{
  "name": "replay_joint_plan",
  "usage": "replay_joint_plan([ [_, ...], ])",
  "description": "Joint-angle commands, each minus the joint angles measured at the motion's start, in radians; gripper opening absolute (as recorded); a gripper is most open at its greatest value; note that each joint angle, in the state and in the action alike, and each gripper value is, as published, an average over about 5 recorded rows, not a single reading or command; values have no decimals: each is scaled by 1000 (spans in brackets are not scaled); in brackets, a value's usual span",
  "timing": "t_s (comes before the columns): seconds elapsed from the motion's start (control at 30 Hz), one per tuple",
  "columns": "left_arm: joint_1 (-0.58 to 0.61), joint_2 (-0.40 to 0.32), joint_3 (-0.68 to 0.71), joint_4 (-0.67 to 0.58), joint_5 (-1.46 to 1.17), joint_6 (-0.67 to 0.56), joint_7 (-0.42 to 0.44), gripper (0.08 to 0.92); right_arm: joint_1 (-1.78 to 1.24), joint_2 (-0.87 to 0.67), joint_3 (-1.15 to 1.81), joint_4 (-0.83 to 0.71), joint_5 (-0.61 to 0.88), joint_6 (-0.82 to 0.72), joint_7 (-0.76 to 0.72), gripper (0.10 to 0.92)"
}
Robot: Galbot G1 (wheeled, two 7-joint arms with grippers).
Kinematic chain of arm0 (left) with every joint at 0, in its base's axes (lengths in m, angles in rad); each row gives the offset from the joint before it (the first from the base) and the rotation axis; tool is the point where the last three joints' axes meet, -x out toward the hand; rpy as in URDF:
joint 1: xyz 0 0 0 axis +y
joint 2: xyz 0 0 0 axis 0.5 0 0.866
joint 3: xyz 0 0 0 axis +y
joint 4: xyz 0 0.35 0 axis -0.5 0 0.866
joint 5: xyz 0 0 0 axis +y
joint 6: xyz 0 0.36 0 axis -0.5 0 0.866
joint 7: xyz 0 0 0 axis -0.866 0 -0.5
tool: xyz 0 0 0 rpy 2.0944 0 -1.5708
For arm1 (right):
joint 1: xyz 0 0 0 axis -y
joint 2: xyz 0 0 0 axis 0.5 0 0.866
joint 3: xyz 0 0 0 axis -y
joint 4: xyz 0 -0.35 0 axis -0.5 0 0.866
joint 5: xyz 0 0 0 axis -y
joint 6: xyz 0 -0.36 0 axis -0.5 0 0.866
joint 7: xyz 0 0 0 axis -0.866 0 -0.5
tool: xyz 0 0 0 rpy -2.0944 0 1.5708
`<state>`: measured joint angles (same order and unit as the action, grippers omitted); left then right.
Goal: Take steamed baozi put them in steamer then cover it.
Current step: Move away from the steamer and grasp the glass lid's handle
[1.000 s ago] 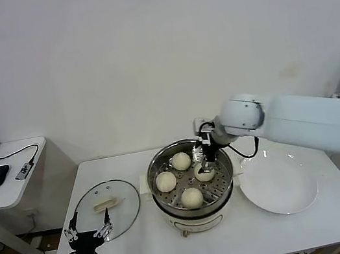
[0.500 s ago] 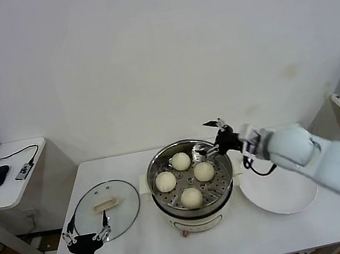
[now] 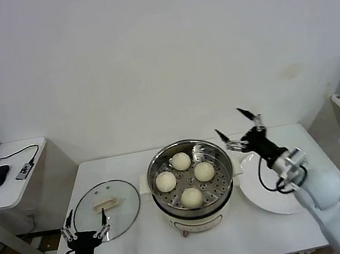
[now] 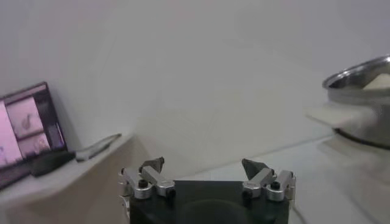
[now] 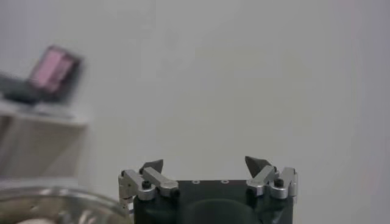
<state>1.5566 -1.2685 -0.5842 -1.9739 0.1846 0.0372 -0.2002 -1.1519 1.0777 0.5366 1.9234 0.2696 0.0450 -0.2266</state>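
Backing off the steamer [image 3: 191, 179], my right tool [image 3: 241, 129] hangs wide and empty, while the cover [image 3: 106, 210] lies just beyond my open left tool [image 3: 86, 230], handle crosswise.

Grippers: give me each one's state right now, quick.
Left gripper: open, holding nothing, near the table's front edge by the cover.
Right gripper: open, holding nothing, raised beside the steamer.

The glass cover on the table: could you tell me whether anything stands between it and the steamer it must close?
Nothing visible does. The cover lies flat on the table beside the steamer, whose open top holds four baozi below its rim. The open left pincer hovers near the cover.
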Motion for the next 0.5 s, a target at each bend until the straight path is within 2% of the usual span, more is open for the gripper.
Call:
replay_joint_plan([
  [0.03, -65, 85, -62, 83, 555, -15, 43, 823, -332, 274, 406, 103, -104, 74, -3, 823],
  [0.23, -52, 175, -78, 146, 929, -89, 61, 823, -379, 299, 484, 103, -76, 71, 92, 823],
  [0.33, -79, 196, -60, 208, 996, -100, 67, 823, -377, 304, 504, 99, -57, 73, 123, 823],
  [0.5, -189, 192, -7, 314, 1027, -103, 67, 823, -378, 317, 526, 101, -43, 72, 143, 823],
])
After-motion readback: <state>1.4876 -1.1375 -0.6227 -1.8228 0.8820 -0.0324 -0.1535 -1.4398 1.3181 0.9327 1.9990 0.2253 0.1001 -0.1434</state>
